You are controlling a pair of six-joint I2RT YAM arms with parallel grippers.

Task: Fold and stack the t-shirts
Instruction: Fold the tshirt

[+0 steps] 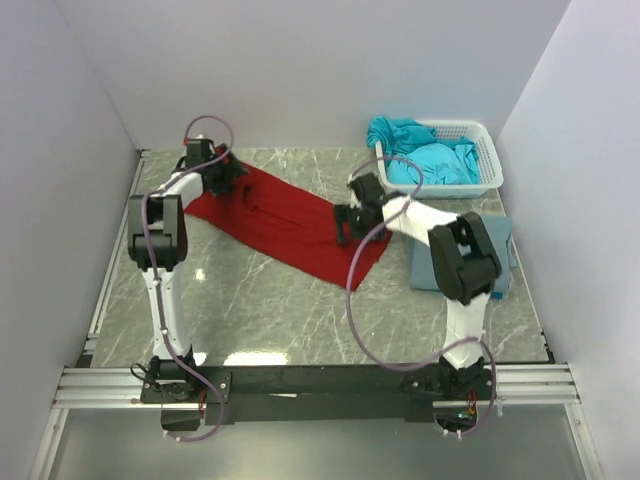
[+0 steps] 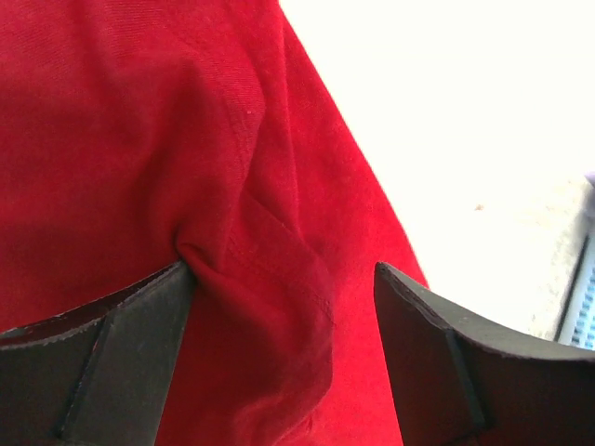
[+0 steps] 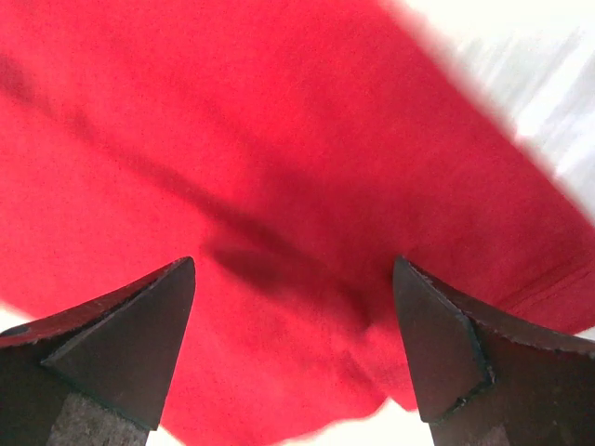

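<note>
The dark red t-shirt [image 1: 290, 220] lies spread in a long diagonal band across the table. My left gripper [image 1: 228, 178] is down on its far left end; in the left wrist view the gripper [image 2: 284, 274] is open, with a raised fold of red cloth [image 2: 270, 242] between the jaws. My right gripper [image 1: 350, 222] is over the shirt's right side; in the right wrist view the gripper [image 3: 293, 265] is open just above the red cloth [image 3: 279, 167] near its edge. A folded grey-blue t-shirt [image 1: 505, 255] lies at the right, partly under my right arm. Turquoise t-shirts [image 1: 430, 155] fill the basket.
A white lattice basket [image 1: 488, 150] stands at the back right corner. White walls close in the table on the left, back and right. Bare marble table [image 1: 260, 310] shows in front of the red shirt.
</note>
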